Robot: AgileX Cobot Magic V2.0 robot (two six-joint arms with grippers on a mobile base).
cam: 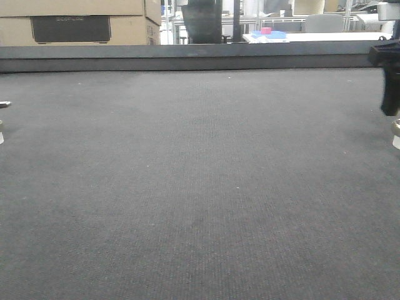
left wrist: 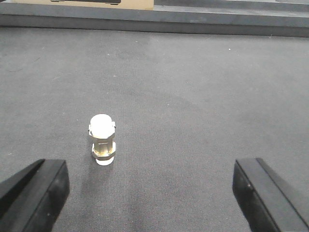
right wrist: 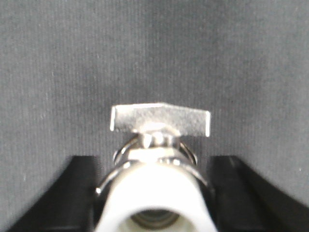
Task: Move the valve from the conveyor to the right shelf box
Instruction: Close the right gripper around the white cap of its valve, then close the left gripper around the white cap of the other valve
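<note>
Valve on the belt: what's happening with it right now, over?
Left end effector open, second valve upright ahead. Right end effector straddling valve, grip unconfirmed. No obstruction seen on conveyor.

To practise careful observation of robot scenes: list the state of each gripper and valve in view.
Left gripper: open, empty.
Left valve: upright on conveyor, untouched.
Right gripper: flanking right valve, grip unclear.
Right valve: handle crosswise, white end toward camera.
</note>
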